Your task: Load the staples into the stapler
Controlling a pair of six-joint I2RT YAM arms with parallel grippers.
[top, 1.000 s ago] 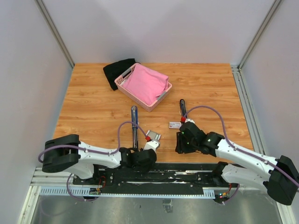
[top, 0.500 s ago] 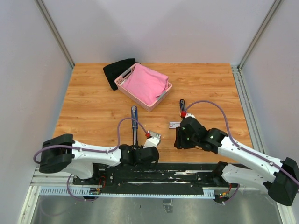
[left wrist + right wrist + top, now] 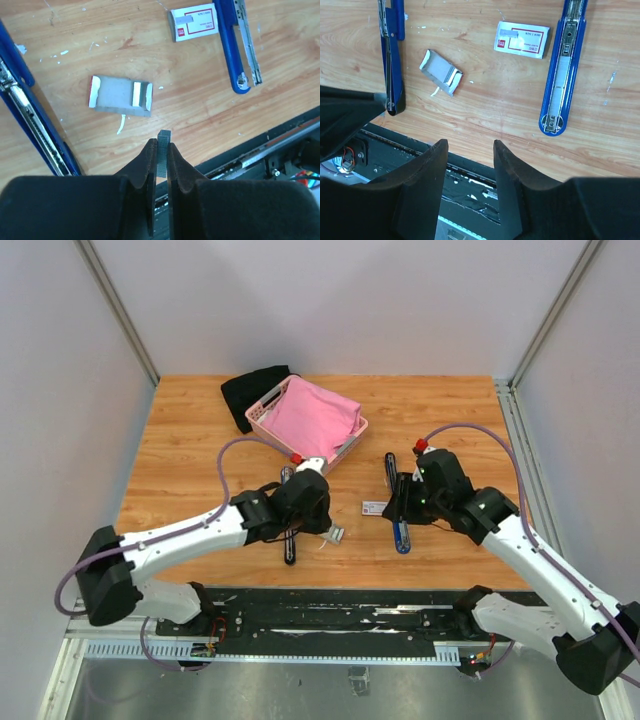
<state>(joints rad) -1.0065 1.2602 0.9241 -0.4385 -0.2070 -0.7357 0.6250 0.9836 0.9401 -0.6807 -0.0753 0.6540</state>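
Staples (image 3: 163, 150) pinched edge-on in left jaws over desk (image 3: 195, 95); right jaws part open, empty, near stapler (image 3: 563, 70).

The staples (image 3: 163, 150), a thin silvery-grey strip, stand on edge, pinched between the left jaws. The right blue stapler (image 3: 564, 70) and the left blue stapler (image 3: 391, 60) lie open on the table, the white carton (image 3: 522, 39) between them.
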